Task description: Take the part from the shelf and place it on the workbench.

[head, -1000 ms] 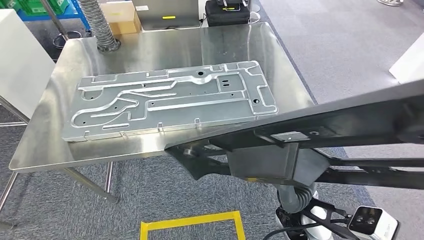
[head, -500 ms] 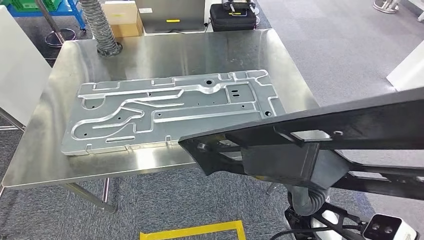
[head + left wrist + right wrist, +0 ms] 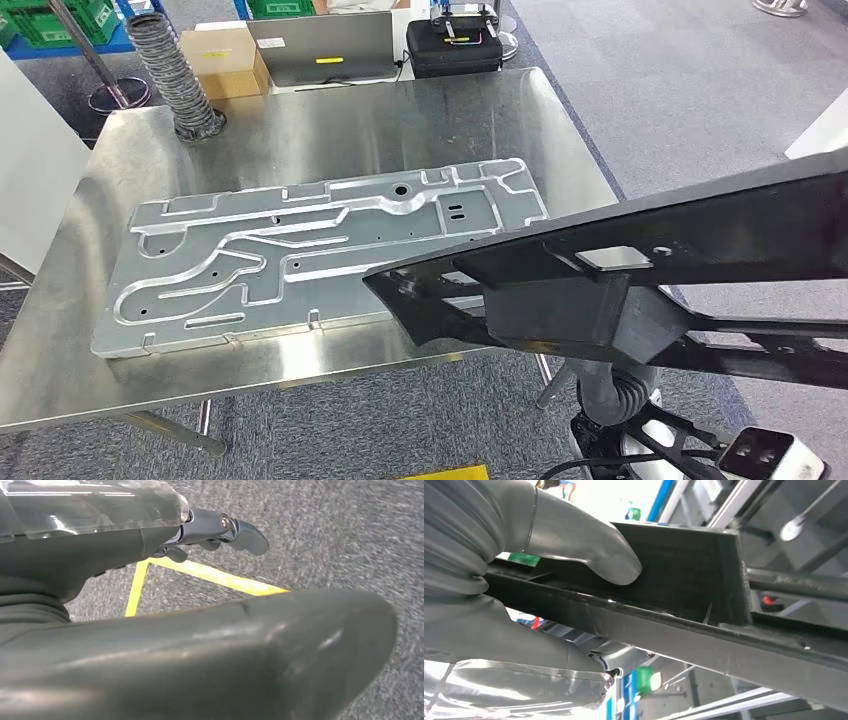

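The part is a long black metal frame (image 3: 640, 250) with a grey block on its underside. It hangs tilted over the front right corner of the steel workbench (image 3: 300, 130), above the surface. My right hand (image 3: 524, 530) grips the frame (image 3: 684, 575) from below, with the thumb pressed on its flat side. In the head view the frame hides the hand, and its ribbed wrist cover (image 3: 608, 395) pokes out underneath. My left hand (image 3: 215, 527) hangs above the carpet with nothing in it, fingers loosely apart.
A large stamped silver plate (image 3: 300, 250) covers much of the workbench. At the back stand a corrugated hose (image 3: 170, 75), a cardboard box (image 3: 222, 58), a grey laptop (image 3: 320, 45) and a black case (image 3: 452, 45). A white panel (image 3: 30, 180) flanks the left. Yellow floor tape (image 3: 210, 575) marks the carpet.
The whole picture has shifted, so the camera has moved; the workbench now lies nearer. The black frame stays in my right hand, its tip now further over the table's front edge.
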